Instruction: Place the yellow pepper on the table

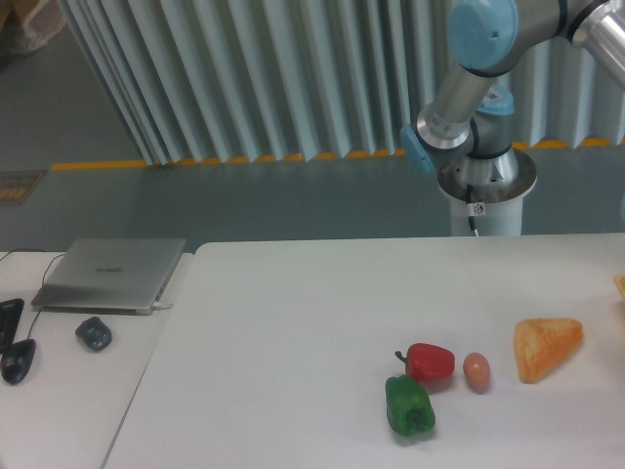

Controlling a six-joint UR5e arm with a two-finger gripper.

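Note:
The white table [293, 322] fills the lower part of the view. A small yellow-orange sliver [620, 285] shows at the right edge of the frame, cut off; I cannot tell whether it is the yellow pepper. No whole yellow pepper is in view. The arm [479, 68] rises from its base [485, 186] behind the table and leaves the frame at the top right. The gripper is out of view.
A red pepper [430, 362], a green pepper [409, 406], a small orange-brown egg-like ball [476, 370] and a pale-orange triangular wedge [547, 347] lie at the front right. On the adjoining desk at left are a closed laptop [112, 274] and mice [94, 333].

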